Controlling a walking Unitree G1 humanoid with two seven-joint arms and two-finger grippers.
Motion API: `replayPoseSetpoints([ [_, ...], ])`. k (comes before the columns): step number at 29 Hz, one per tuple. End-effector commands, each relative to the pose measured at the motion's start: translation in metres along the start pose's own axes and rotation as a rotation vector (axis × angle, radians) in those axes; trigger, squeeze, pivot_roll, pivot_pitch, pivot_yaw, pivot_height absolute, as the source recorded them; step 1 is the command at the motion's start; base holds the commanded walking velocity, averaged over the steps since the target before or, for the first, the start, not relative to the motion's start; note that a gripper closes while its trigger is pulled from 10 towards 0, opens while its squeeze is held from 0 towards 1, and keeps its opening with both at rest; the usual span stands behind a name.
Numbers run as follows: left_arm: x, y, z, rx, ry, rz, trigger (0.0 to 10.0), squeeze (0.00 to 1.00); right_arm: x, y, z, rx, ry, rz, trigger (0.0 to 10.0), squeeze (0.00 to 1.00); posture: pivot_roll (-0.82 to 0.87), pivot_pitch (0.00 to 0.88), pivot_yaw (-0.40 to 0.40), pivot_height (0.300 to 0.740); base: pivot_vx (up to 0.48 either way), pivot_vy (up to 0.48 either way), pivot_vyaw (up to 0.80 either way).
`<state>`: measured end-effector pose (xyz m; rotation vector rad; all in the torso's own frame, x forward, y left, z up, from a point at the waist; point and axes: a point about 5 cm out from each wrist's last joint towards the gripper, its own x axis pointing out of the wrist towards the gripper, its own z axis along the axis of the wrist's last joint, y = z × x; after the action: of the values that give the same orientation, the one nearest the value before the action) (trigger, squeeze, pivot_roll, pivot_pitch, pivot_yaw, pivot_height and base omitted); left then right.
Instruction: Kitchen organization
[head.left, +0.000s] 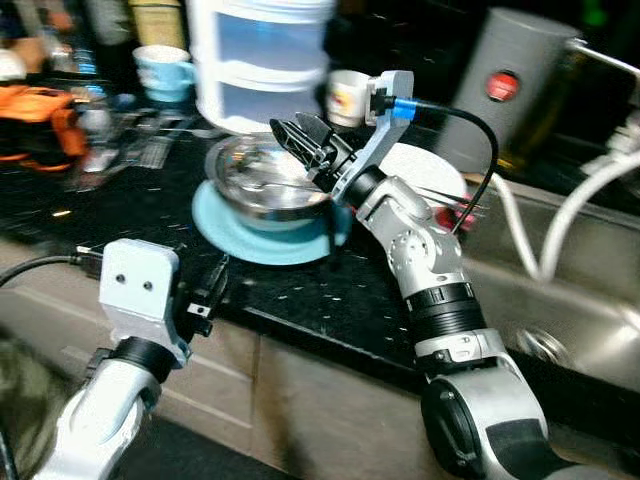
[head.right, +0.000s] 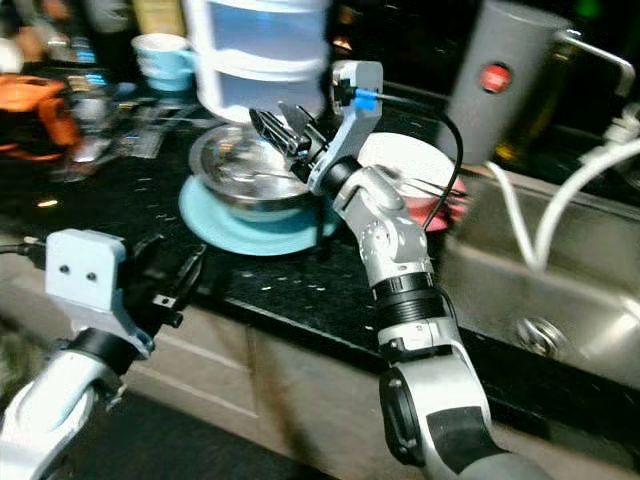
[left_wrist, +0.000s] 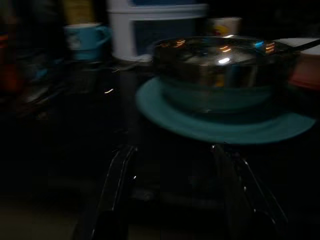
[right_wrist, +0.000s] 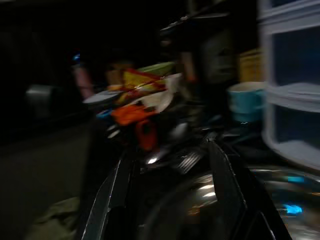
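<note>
My right hand (head.left: 308, 143) hovers open and empty over the steel bowl (head.left: 262, 182) on a teal plate (head.left: 262, 237); a white container (head.left: 262, 60) crowds behind. My left hand (head.left: 207, 292) waits open at the tabletop (head.left: 300, 295) edge.

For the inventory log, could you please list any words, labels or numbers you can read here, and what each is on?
No text can be read in these pictures.
Grey canister: a round red badge, too blurred to read.
Mug behind the steel bowl: a coloured print, too blurred to read.
</note>
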<state>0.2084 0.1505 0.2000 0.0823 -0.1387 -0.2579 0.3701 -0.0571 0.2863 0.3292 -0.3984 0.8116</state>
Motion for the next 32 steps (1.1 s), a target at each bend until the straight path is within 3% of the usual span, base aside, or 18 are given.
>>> replayPoseSetpoints([
  [1,0.000,-0.004,-0.001,-0.013,0.002,-0.014,10.0,0.00,-0.003,-0.004,0.004,0.005,-0.012,-0.014,10.0,0.00,0.21,0.000,-0.104,0.740,0.000,0.000,0.72],
  [9,0.002,-0.002,0.001,-0.027,-0.012,0.004,10.0,0.00,-0.001,-0.002,0.002,-0.034,0.019,-0.025,10.0,0.00,0.20,0.000,-0.107,0.740,0.000,-0.360,0.09],
  [12,0.003,0.000,0.001,-0.037,-0.018,0.026,10.0,0.00,0.000,-0.004,0.000,-0.100,0.059,-0.025,10.0,0.00,0.20,0.000,-0.108,0.740,0.000,-0.247,0.00],
  [19,0.004,-0.002,0.000,-0.048,-0.024,0.020,10.0,0.00,0.003,-0.006,-0.003,-0.530,0.231,0.032,10.0,0.00,0.19,0.000,-0.113,0.740,0.000,0.000,0.00],
  [22,0.005,-0.003,0.000,-0.050,-0.025,0.019,10.0,0.00,0.003,-0.008,0.000,-0.568,0.237,0.036,10.0,0.00,0.19,0.000,-0.116,0.740,0.000,0.000,0.00],
  [23,0.005,-0.003,0.000,-0.052,-0.026,0.019,10.0,0.00,0.003,-0.009,0.004,-0.645,0.249,0.061,10.0,0.00,0.19,0.000,-0.116,0.740,0.000,0.000,0.00],
  [25,0.005,-0.003,0.000,-0.053,-0.026,0.019,10.0,0.00,0.003,-0.010,0.005,-0.682,0.260,0.080,10.0,0.00,0.19,0.000,-0.116,0.740,0.000,0.000,0.00],
  [26,0.004,-0.003,0.000,-0.053,-0.024,0.020,10.0,0.00,0.001,-0.010,0.005,-0.757,0.293,0.138,10.0,0.00,0.19,0.000,-0.116,0.740,0.000,0.000,0.00],
  [29,0.004,-0.003,-0.001,-0.054,-0.024,0.020,10.0,0.00,-0.002,-0.012,0.008,-0.764,0.302,0.170,10.0,0.00,0.18,0.000,-0.116,0.740,0.000,0.000,0.00],
  [32,0.005,-0.004,-0.001,-0.055,-0.024,0.018,10.0,0.00,-0.004,-0.015,0.017,-0.684,0.258,0.181,10.0,0.00,0.18,0.000,-0.115,0.740,0.000,0.000,0.00],
])
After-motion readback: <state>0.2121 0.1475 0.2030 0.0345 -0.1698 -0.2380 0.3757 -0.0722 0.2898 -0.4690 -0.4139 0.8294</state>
